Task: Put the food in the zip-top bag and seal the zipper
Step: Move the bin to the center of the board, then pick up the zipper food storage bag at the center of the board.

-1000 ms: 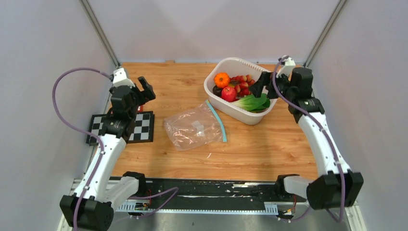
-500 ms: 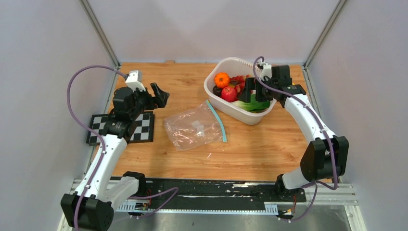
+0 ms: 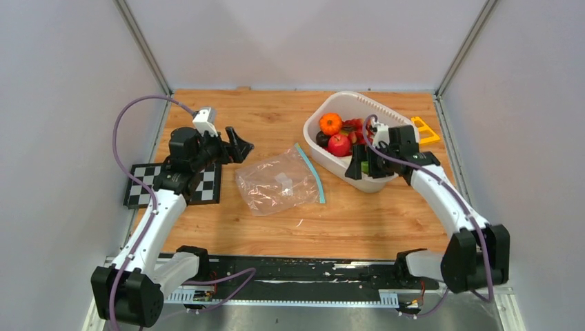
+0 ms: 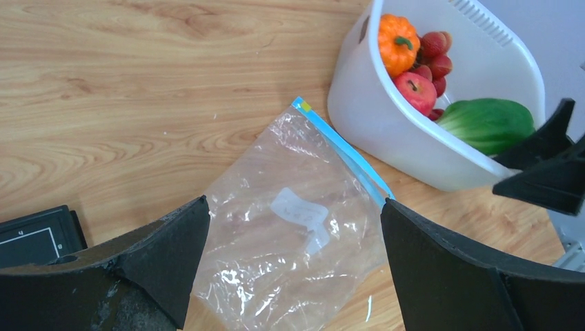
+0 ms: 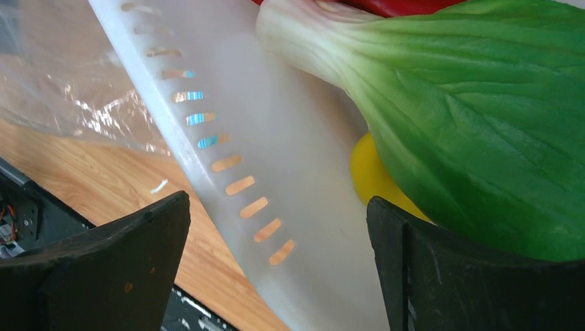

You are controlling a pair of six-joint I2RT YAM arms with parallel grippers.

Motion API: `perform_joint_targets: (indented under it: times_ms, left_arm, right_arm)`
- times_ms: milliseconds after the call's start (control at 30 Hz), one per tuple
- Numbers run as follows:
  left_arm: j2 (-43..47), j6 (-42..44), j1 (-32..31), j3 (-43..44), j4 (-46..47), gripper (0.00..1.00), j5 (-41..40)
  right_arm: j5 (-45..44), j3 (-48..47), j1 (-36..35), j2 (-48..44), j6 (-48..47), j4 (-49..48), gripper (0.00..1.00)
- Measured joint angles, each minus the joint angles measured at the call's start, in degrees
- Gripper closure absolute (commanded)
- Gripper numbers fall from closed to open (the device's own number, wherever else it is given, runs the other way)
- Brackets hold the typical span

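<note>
The clear zip-top bag (image 3: pixel 278 181) lies flat on the wooden table, its teal zipper (image 3: pixel 310 172) along the right edge; both also show in the left wrist view, bag (image 4: pixel 290 234) and zipper (image 4: pixel 345 155). The food sits in the white basket (image 3: pixel 386 114): small orange pumpkin (image 3: pixel 331 123), red apple (image 3: pixel 339 144), red grapes (image 3: pixel 355 127), dark purple piece (image 3: pixel 322 138), and a yellow lemon (image 5: pixel 372 176) under green bok choy (image 5: pixel 476 103). My left gripper (image 3: pixel 234 146) is open and empty, just left of the bag. My right gripper (image 3: pixel 361 163) is open, straddling the basket's near wall (image 5: pixel 276 138).
A black-and-white checkerboard (image 3: pixel 172 183) lies at the left edge under my left arm. A small yellow triangular object (image 3: pixel 425 129) lies on the table right of the basket. White walls enclose the table on three sides.
My right gripper has swung from the basket's far right down to its near wall, and the basket has shifted right. My left gripper has moved right toward the bag.
</note>
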State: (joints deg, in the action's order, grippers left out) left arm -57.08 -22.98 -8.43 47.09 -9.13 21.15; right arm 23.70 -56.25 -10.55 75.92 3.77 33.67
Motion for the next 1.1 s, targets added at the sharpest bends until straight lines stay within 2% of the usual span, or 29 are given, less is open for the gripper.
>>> perform_joint_targets:
  times_ms: [233,367,433,500,567,633,733,833,967,1100]
  left_arm:
    - [-0.07,0.22,0.0,-1.49,0.11,0.0,1.51]
    - [-0.61,0.22,0.0,-2.19,0.26,0.0,2.51]
    - [-0.7,0.17,0.0,-2.47,0.42,0.0,2.84]
    - [-0.7,0.13,0.0,-2.89,0.83,0.0,3.34]
    - [-0.7,0.09,0.0,-3.28,1.14,0.0,3.87]
    - [-0.68,0.09,0.0,-3.89,1.29,0.0,4.17]
    - [-0.15,0.11,0.0,-4.96,1.01,0.0,4.15]
    - [1.29,0.11,0.0,-5.86,0.2,0.0,3.82]
    - [3.19,0.13,0.0,-6.14,-0.26,0.0,3.56]
    - [3.69,0.13,0.0,-6.25,-0.28,0.0,3.41]
  right_arm:
    - [-1.75,6.97,-0.04,-15.17,3.91,6.56,0.01]
    - [-1.2,6.69,-0.04,-19.45,5.35,7.3,0.1]
    - [2.38,5.53,-0.17,-20.61,6.1,6.51,0.18]
    - [6.56,4.04,-1.22,-20.87,7.43,3.96,0.21]
    - [8.57,2.86,-5.51,-20.72,9.2,0.46,0.25]
    - [8.02,1.9,-13.68,-19.78,10.16,-2.58,0.36]
    - [3.37,1.46,-24.85,-16.68,11.67,-5.01,0.39]
    - [-4.02,2.21,-32.06,-12.55,13.25,-6.23,0.38]
    - [-13.42,5.16,-36.89,-8.55,15.28,-8.11,0.36]
    - [-22.38,8.5,-38.4,-5.79,16.65,-11.15,0.38]
